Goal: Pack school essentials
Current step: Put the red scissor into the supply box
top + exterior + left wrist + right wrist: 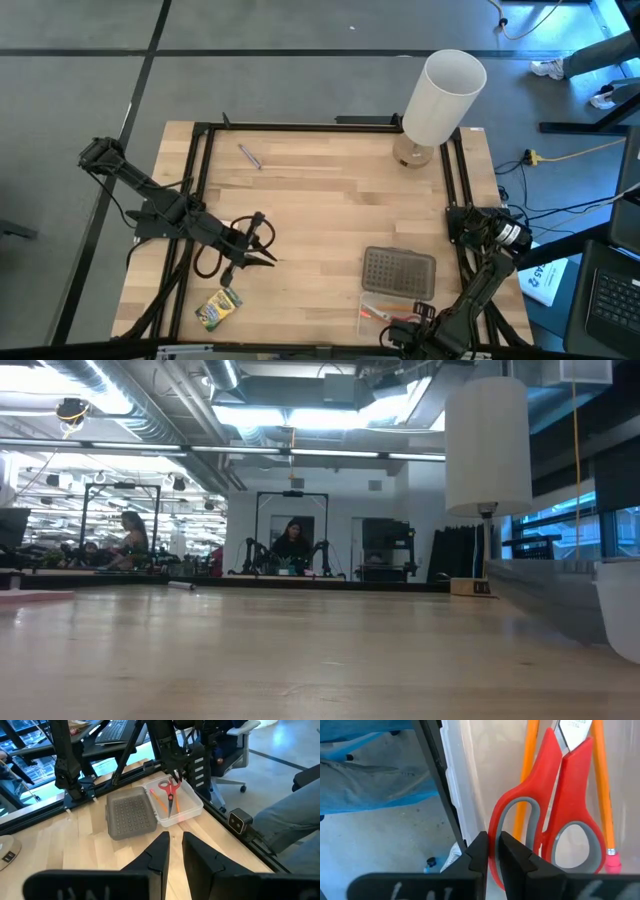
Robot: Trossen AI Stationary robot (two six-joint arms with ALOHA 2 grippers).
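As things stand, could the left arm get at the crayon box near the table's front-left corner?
Probably yes. The crayon box lies alone on bare wood just in front of the left gripper, with nothing between them. Its fingers are nearly shut, so it would have to open first.

The red-handled scissors (170, 793) lie closed and flat in the clear box (192, 808) beside its grey dotted lid (129, 813), flanked by two thin orange pencils (529, 775); the green-yellow crayon box (219, 309) lies well apart from it; the short purple pen (249, 157) farther still.
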